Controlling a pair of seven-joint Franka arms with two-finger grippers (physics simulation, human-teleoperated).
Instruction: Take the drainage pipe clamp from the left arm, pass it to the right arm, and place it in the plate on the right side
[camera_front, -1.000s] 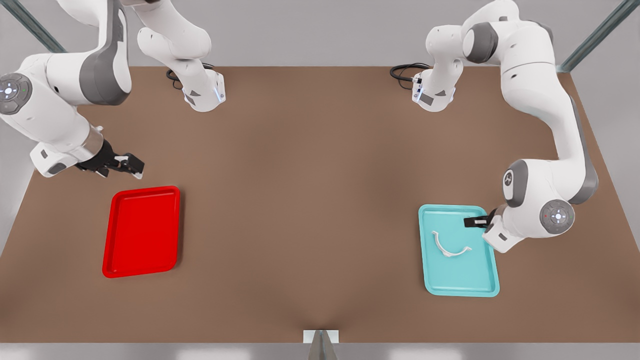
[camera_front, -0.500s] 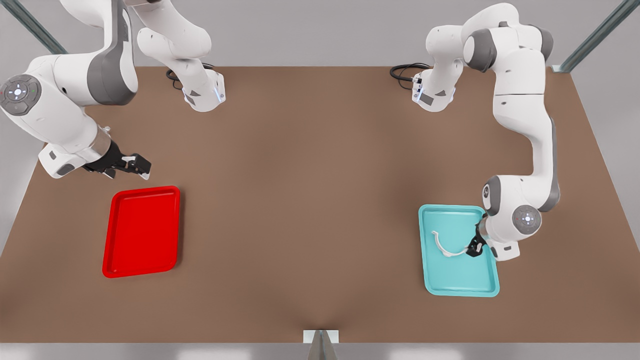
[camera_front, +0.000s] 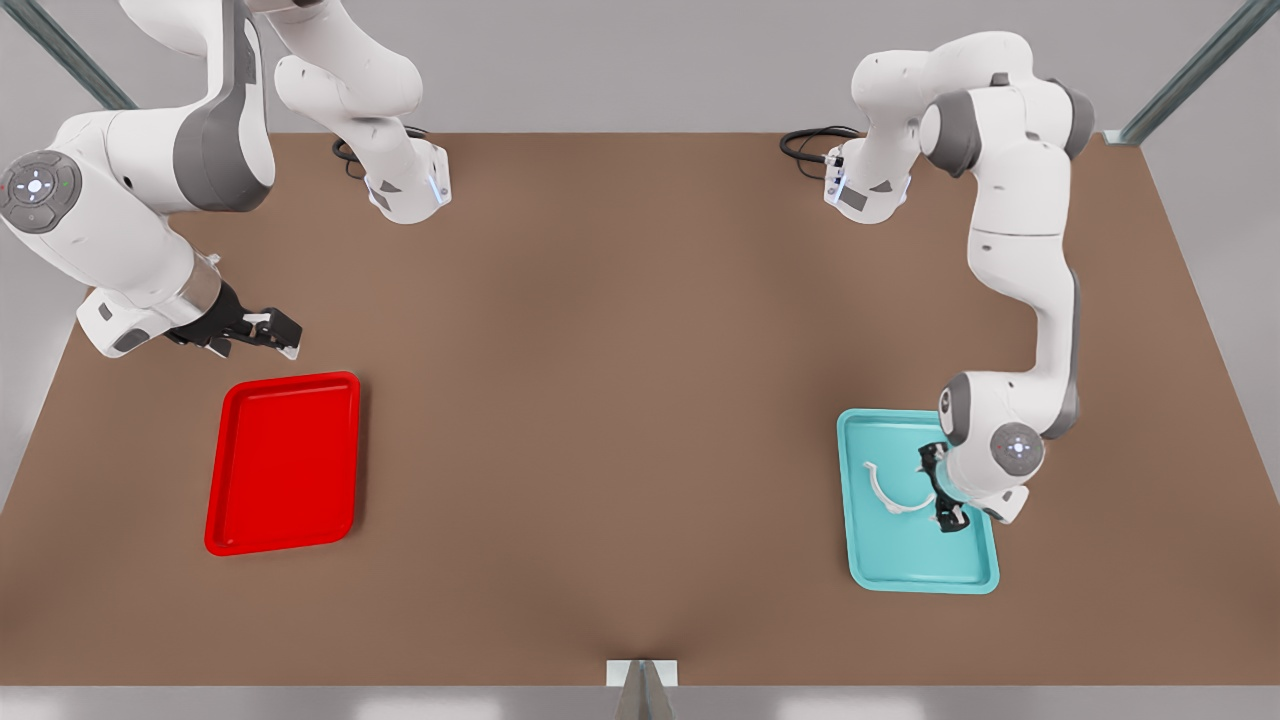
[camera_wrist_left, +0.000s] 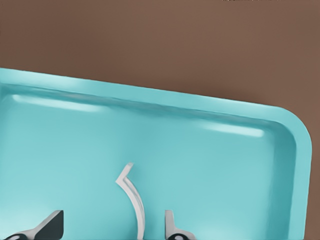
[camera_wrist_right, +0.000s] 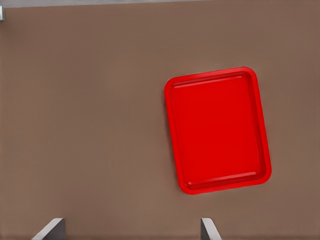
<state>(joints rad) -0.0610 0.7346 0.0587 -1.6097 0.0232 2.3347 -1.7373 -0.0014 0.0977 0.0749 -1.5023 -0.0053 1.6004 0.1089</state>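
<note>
Down in the shallow teal rectangular tray (camera_front: 920, 570) on the front view's right, the left gripper (camera_front: 941, 487) hangs low over the tray floor, fingers spread apart with nothing between them squeezed yet. The left wrist view puts one end of the small thin white plastic half-ring clamp (camera_wrist_left: 131, 196) right in the gap between the two fingertips (camera_wrist_left: 50, 226), apart from both. In the front view that drainage pipe clamp (camera_front: 893, 492) lies flat on the teal floor, its curve opening toward the table's far side, one tab end just beside the black fingers. The white left arm (camera_front: 1020, 250) bends down to it from its base at the table's far edge.

Across the brown tabletop (camera_front: 620, 400), the bright red shallow rectangular plate (camera_front: 283, 462) sits on the front view's left, well apart from the teal tray. Beyond the plate's far rim, the right gripper (camera_front: 268, 332) hovers above the table, waiting; the right wrist view shows its fingertips (camera_wrist_right: 50, 229) wide apart, holding nothing, with the red plate (camera_wrist_right: 218, 129) below.
</note>
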